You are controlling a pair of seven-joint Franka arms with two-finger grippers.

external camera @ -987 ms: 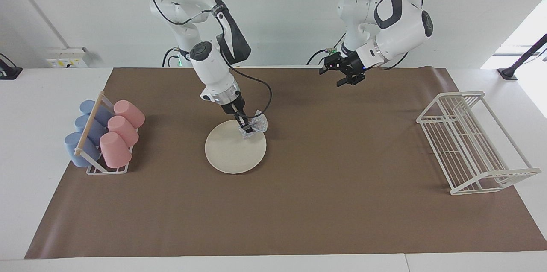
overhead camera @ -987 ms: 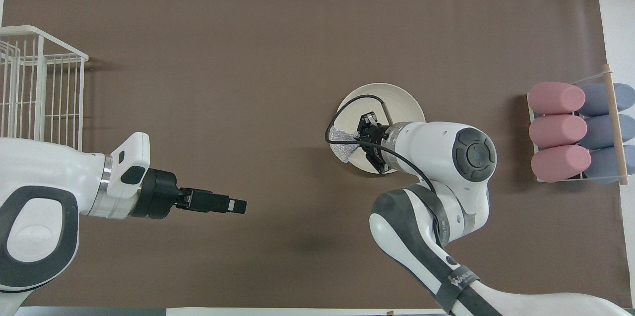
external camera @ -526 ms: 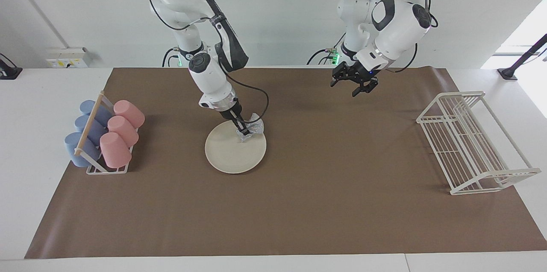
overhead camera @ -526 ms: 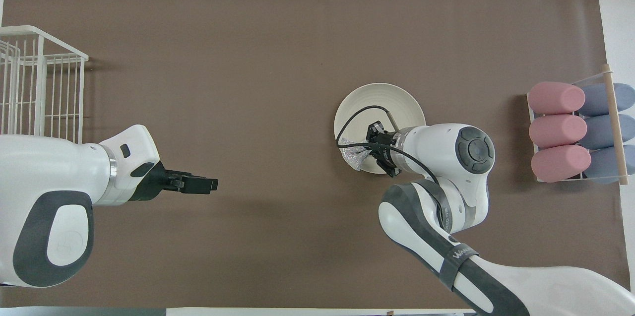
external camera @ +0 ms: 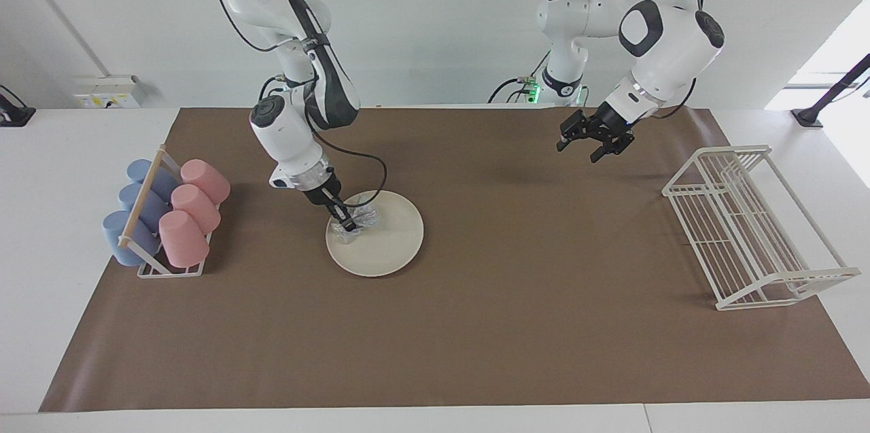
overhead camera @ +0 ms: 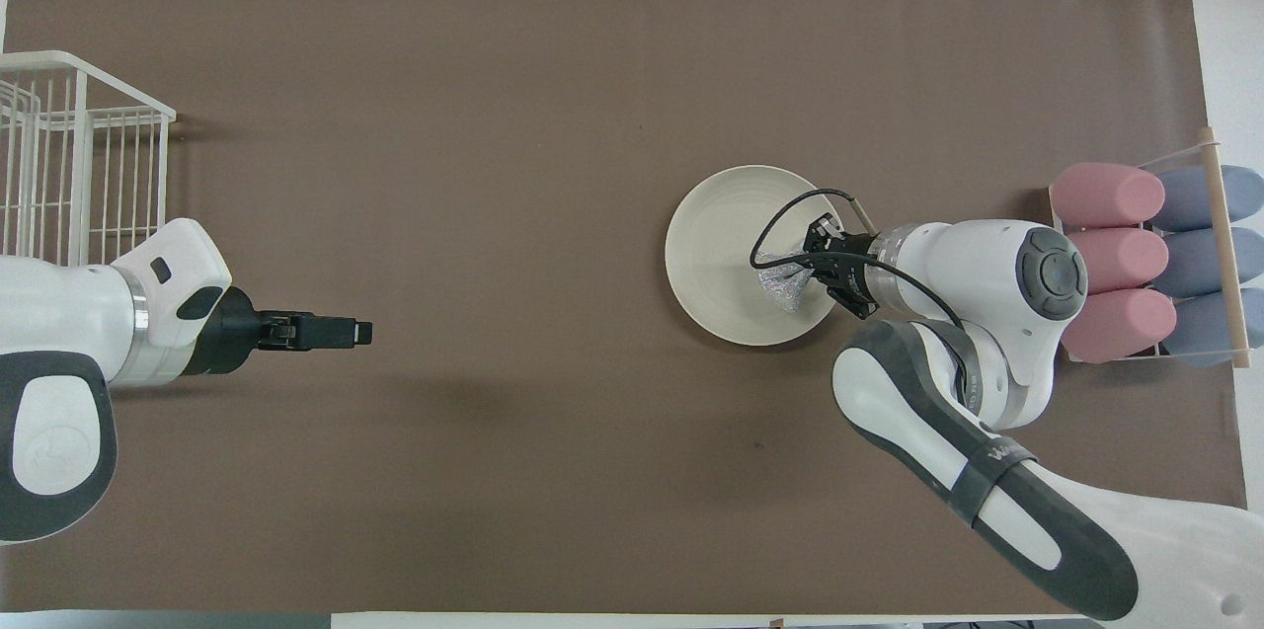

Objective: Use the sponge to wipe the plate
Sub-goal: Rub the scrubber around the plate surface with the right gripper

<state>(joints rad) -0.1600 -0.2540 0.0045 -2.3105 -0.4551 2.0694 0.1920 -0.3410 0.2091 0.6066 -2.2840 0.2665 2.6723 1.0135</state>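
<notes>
A brown paper mat (external camera: 476,297) covers the white surface (external camera: 41,229), with a white wire rack (external camera: 747,229) at the left arm's end and a holder of pink and blue cups (external camera: 166,215) at the right arm's end. The round cream-white plate (external camera: 387,243) lies flat on the mat, nearer the cups than the rack. The right end effector (external camera: 348,223) is clenched on the small silvery glittery sponge (external camera: 360,221), pressing it onto the plate's cup-side part, while the left end effector (external camera: 597,144) waits over bare mat, its fingers spread apart.
</notes>
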